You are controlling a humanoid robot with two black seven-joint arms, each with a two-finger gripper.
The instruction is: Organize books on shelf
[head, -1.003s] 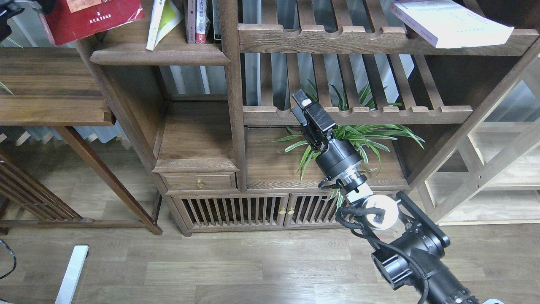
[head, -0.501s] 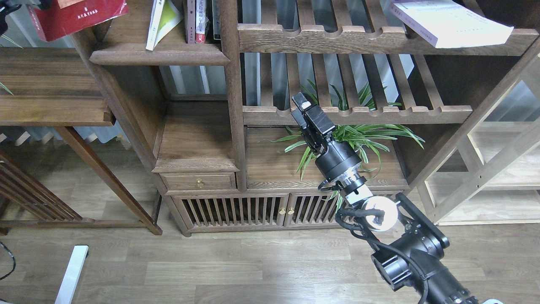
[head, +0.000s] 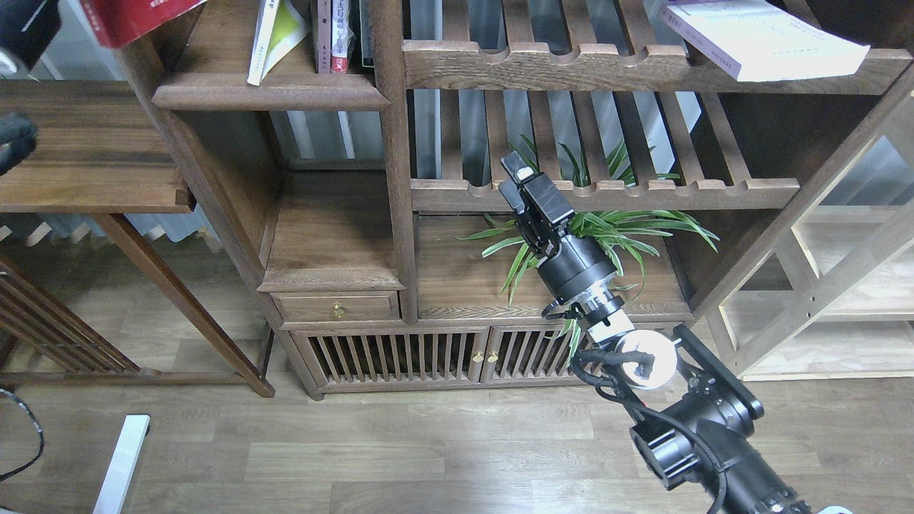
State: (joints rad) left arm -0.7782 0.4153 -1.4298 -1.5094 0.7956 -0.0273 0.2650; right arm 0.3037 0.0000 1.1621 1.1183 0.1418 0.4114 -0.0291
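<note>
A red book (head: 134, 16) hangs in the air at the top left corner, cut off by the frame's edge, just left of the shelf (head: 271, 91). Whatever holds it is out of view; only dark parts of my left arm (head: 25, 32) show there. On the shelf a yellow-green book (head: 275, 36) leans upright. A white, pale lavender book (head: 760, 37) lies flat on the upper slatted rack at the right. My right gripper (head: 523, 175) points up in front of the lower slatted rack, holding nothing; its fingers cannot be told apart.
Thin volumes (head: 334, 36) stand at the shelf's right end against a post (head: 389, 143). A spider plant (head: 607, 228) sits behind my right arm. A dark wooden table (head: 86, 150) stands at the left. Drawer and slatted cabinet doors (head: 400, 353) are below.
The red book has risen, most of it now past the top edge. My right gripper has shifted slightly to the right.
</note>
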